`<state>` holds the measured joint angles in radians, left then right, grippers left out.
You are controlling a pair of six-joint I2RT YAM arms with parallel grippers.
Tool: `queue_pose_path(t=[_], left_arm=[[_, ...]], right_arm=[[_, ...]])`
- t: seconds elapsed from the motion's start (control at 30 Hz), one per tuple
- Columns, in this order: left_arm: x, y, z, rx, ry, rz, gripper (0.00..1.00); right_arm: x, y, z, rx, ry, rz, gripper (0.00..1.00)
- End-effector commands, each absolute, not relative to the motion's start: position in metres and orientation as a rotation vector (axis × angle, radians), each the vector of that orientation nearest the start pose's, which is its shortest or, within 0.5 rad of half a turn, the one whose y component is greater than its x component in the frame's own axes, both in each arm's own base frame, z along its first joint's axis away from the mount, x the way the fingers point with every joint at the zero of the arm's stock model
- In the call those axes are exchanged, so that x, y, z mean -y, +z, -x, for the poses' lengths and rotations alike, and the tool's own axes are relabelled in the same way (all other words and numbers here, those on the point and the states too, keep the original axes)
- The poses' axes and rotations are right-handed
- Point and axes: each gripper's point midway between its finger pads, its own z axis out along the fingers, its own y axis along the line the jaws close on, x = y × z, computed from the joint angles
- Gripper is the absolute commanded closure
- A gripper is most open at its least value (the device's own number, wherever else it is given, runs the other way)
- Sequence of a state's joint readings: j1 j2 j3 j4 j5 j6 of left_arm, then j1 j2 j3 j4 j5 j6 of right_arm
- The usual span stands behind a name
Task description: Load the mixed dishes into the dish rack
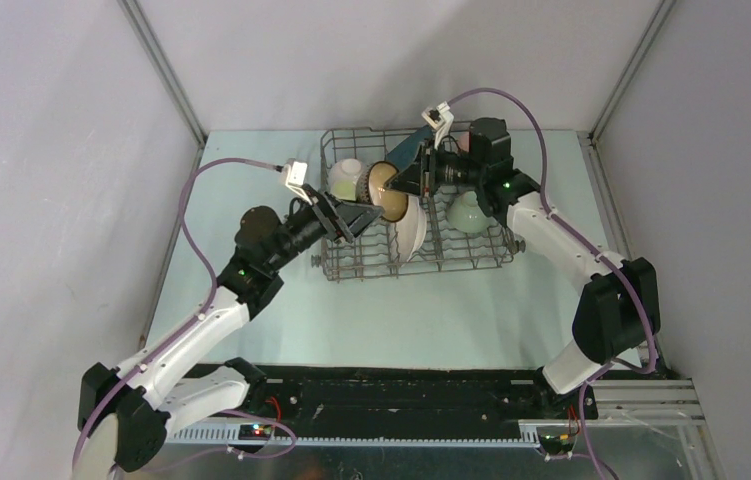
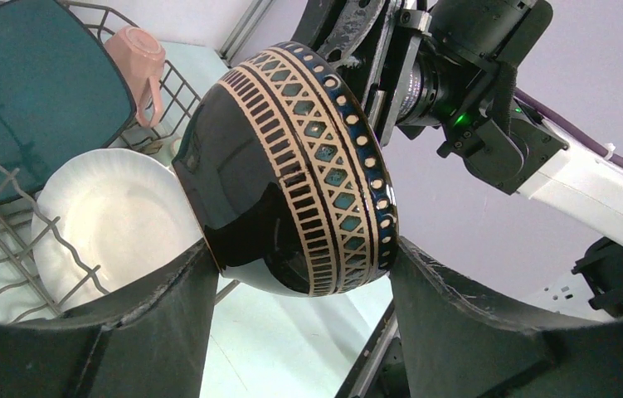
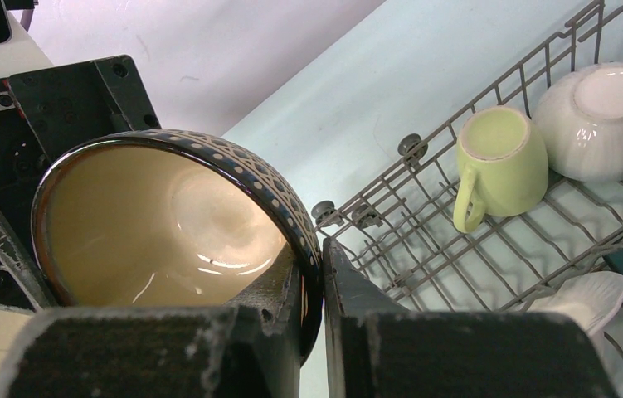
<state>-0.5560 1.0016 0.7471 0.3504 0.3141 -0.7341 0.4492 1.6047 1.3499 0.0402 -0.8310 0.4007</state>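
The brown bowl, dark and patterned outside and tan inside, hangs on its side above the dish rack. My right gripper is shut on its rim, one finger inside and one outside. My left gripper is open wide. Its fingertips sit at the base and rim sides of the bowl, at or close to its surface. The teal square plate, white plate, pink mug, yellow-green mug, white bowl and pale green bowl are in the rack.
The rack's wire rim and tines lie just below and beside the bowl. The white plate stands upright right under it. Both arms meet over the rack's middle. Grey walls close in the pale table on three sides.
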Motion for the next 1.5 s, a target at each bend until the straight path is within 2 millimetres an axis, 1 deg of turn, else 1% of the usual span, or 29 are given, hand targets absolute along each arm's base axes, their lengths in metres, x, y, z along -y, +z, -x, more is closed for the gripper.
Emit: queue_pose_path(t=[0.0, 0.03, 0.07, 0.1, 0.13, 0.2, 0.23, 0.3, 0.47, 0.53, 0.6, 0.63, 0.67, 0.7, 0.73, 0.77, 0.8, 0.83, 0.87, 0.9, 0.93, 0.97, 1.0, 1.07, 1.2, 1.23, 1.27, 1.33, 1.47], left_arm=[[0.261, 0.363, -0.260, -1.465, -1.278, -0.183, 0.83], [0.259, 0.364, -0.262, -1.458, -1.267, -0.172, 0.85], [0.258, 0.364, -0.263, -1.456, -1.257, -0.171, 0.92], [0.256, 0.365, -0.264, -1.452, -1.246, -0.163, 0.95], [0.255, 0.364, -0.265, -1.452, -1.230, -0.167, 0.99], [0.251, 0.362, -0.269, -1.458, -1.184, -0.163, 1.00], [0.247, 0.362, -0.272, -1.454, -1.148, -0.156, 1.00], [0.240, 0.359, -0.278, -1.463, -1.085, -0.140, 1.00], [0.225, 0.344, -0.299, -1.518, -0.907, -0.101, 1.00], [0.220, 0.331, -0.311, -1.563, -0.790, -0.132, 1.00], [0.211, 0.310, -0.328, -1.650, -0.647, -0.132, 1.00], [0.208, 0.295, -0.336, -1.722, -0.581, -0.135, 1.00], [0.207, 0.286, -0.340, -1.758, -0.530, -0.174, 1.00], [0.208, 0.272, -0.343, -1.843, -0.486, -0.200, 1.00], [0.206, 0.255, -0.341, -1.925, -0.438, -0.244, 1.00], [0.212, 0.253, -0.346, -1.957, -0.420, -0.265, 1.00], [0.213, 0.240, -0.341, -2.022, -0.383, -0.301, 1.00], [0.214, 0.236, -0.347, -2.048, -0.340, -0.302, 1.00], [0.217, 0.234, -0.344, -2.072, -0.312, -0.332, 1.00], [0.215, 0.227, -0.348, -2.098, -0.255, -0.329, 1.00], [0.216, 0.224, -0.343, -2.126, -0.224, -0.354, 1.00], [0.215, 0.214, -0.345, -2.153, -0.179, -0.358, 1.00], [0.214, 0.208, -0.344, -2.184, -0.134, -0.378, 1.00], [0.214, 0.200, -0.346, -2.206, -0.065, -0.402, 1.00], [0.214, 0.191, -0.354, -2.219, 0.072, -0.421, 1.00], [0.214, 0.189, -0.354, -2.228, 0.097, -0.426, 1.00], [0.216, 0.187, -0.357, -2.227, 0.130, -0.425, 1.00], [0.220, 0.180, -0.360, -2.247, 0.179, -0.445, 1.00], [0.223, 0.163, -0.365, -2.293, 0.279, -0.486, 1.00]], right_arm=[[-0.328, 0.340, -0.345, -1.657, 1.361, 0.731, 0.88], [-0.328, 0.341, -0.346, -1.658, 1.357, 0.729, 0.81], [-0.327, 0.341, -0.348, -1.662, 1.354, 0.723, 0.77], [-0.327, 0.340, -0.349, -1.667, 1.351, 0.716, 0.67], [-0.326, 0.339, -0.351, -1.674, 1.349, 0.709, 0.63], [-0.324, 0.336, -0.355, -1.692, 1.342, 0.692, 0.51], [-0.323, 0.335, -0.357, -1.700, 1.331, 0.679, 0.41], [-0.319, 0.331, -0.363, -1.717, 1.307, 0.655, 0.33], [-0.306, 0.322, -0.377, -1.773, 1.240, 0.575, 0.23], [-0.293, 0.312, -0.388, -1.844, 1.157, 0.491, 0.21], [-0.278, 0.302, -0.395, -1.904, 1.045, 0.426, 0.20], [-0.268, 0.293, -0.399, -1.944, 0.973, 0.393, 0.19], [-0.263, 0.294, -0.398, -1.950, 0.942, 0.381, 0.19], [-0.254, 0.285, -0.398, -1.989, 0.886, 0.354, 0.19], [-0.250, 0.286, -0.396, -1.994, 0.863, 0.345, 0.19], [-0.243, 0.278, -0.395, -2.029, 0.818, 0.316, 0.19], [-0.238, 0.277, -0.393, -2.039, 0.793, 0.299, 0.19], [-0.229, 0.276, -0.392, -2.055, 0.748, 0.264, 0.19], [-0.224, 0.272, -0.390, -2.071, 0.729, 0.239, 0.19], [-0.218, 0.271, -0.390, -2.078, 0.702, 0.210, 0.19], [-0.213, 0.265, -0.388, -2.095, 0.695, 0.183, 0.19], [-0.209, 0.267, -0.386, -2.089, 0.690, 0.168, 0.19], [-0.205, 0.262, -0.384, -2.102, 0.688, 0.145, 0.19], [-0.199, 0.260, -0.380, -2.107, 0.686, 0.118, 0.19], [-0.187, 0.262, -0.373, -2.086, 0.651, 0.082, 0.20], [-0.182, 0.268, -0.372, -2.068, 0.616, 0.066, 0.20], [-0.176, 0.266, -0.372, -2.068, 0.571, 0.053, 0.20], [-0.168, 0.272, -0.367, -2.052, 0.527, 0.033, 0.20], [-0.155, 0.271, -0.360, -2.055, 0.472, -0.005, 0.21]])
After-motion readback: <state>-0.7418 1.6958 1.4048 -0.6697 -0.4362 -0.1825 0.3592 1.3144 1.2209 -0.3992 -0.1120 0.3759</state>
